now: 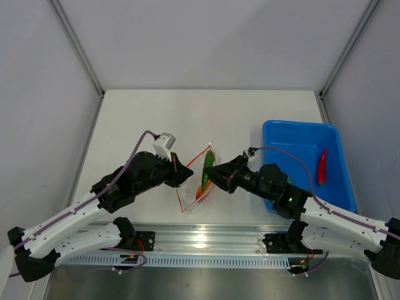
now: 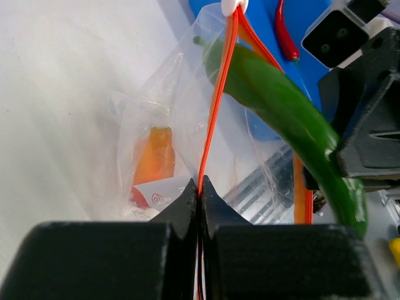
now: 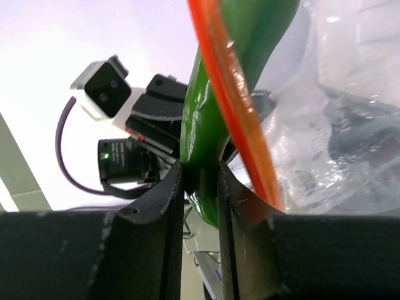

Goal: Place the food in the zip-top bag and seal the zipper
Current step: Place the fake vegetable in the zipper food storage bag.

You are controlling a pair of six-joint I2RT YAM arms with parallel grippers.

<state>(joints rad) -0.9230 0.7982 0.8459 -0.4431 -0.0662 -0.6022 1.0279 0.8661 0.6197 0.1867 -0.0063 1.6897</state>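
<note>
Left pincer [image 2: 200, 187] is clamping one orange-red zipper [image 2: 215, 106] strip. Its fingertips are pressing flat together with only the strip between them. Right pincer [image 3: 200, 170] is gripping the green pepper [image 3: 203, 125] near its slim tip, jaws closed down to the pepper's width.

From the top camera, the left pincer is sitting at the 9 o'clock side of the bag [image 2: 165, 106] and the right pincer at its 3 o'clock side. The tips are facing each other across the mouth.

The mouth is standing open. The second zipper strip is bowing away from the clamped one, and both are meeting at a white slider [image 2: 232, 6] at the far end. The green pepper is lying between the two strips, its thick stem end reaching into the clear plastic.

An orange piece [image 2: 155, 156] is sitting inside the bag, down near the bottom. The bag is hanging upright from the left pincer. Can't tell if its bottom is touching the desk [image 1: 187, 119].

The blue tray [image 1: 294, 134] is sitting at 3 o'clock from the bag, partly under the right arm. A red pepper [image 1: 321, 165] is lying in it near the tray's 3 o'clock wall.
</note>
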